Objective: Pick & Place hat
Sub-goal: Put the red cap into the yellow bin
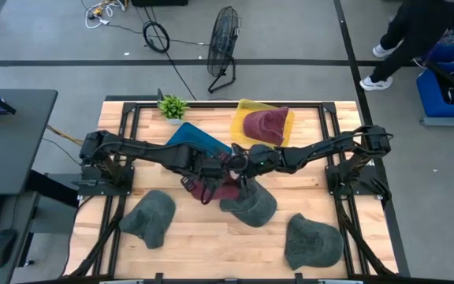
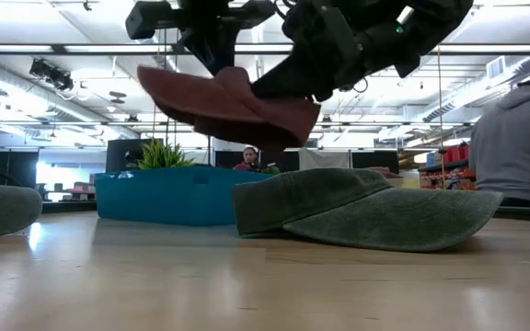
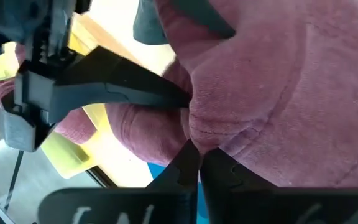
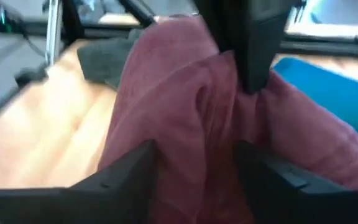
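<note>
Soft maroon fabric cap, crumpled and floppy, is gripped at frame centre by the left tool only, above the pale wooden table.

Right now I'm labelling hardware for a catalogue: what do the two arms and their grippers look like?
Both the left arm and right arm are dark, slim, jointed links on black frame bases. Each gripper has two flat, angular black fingers.
</note>
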Controlling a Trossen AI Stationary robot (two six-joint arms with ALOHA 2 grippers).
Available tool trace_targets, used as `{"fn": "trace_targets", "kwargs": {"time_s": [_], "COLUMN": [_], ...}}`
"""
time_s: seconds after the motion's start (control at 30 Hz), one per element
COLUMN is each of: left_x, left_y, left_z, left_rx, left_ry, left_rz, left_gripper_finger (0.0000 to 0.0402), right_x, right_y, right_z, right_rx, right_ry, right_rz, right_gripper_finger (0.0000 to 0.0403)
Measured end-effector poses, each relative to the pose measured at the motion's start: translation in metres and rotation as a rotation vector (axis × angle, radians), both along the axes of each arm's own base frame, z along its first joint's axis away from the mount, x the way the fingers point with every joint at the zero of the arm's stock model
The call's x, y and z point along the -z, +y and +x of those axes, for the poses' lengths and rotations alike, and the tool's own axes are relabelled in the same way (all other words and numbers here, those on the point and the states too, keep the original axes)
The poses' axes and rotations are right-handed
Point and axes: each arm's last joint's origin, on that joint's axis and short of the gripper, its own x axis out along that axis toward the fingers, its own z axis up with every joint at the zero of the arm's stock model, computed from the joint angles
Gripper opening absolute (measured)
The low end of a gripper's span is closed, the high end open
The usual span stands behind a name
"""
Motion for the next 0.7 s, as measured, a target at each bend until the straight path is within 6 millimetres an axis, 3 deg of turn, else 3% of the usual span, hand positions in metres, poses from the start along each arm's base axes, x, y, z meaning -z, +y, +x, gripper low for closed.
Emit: {"fn": "trace_targets", "kwargs": {"time_s": [0.17,0.33,0.57,0.7], "left_x": [0.003,0.002,0.003,0.001], "left_y": [-0.001,0.005,0.022,0.03], "left_z": [0.004,0.005,0.005,0.004], "left_rx": [-0.016,-0.191,-0.368,-0.407], "left_ry": [-0.02,-0.083,-0.122,-0.138], "left_rz": [-0.011,-0.055,-0.093,0.002], "left_gripper_finger": [0.0009,0.0014,0.0055,0.0095], "right_x": [0.0,0.002,0.0,-0.014], "right_y": [-0.001,-0.001,-0.004,-0.009], "right_z": [-0.001,-0.001,-0.003,-0.006], "right_rx": [0.02,0.017,0.115,0.152], "right_ry": [0.014,0.035,0.041,-0.011], "right_rz": [0.037,0.028,0.021,0.022], "right_gripper_finger": [0.0134,0.002,0.001,0.0007]}}
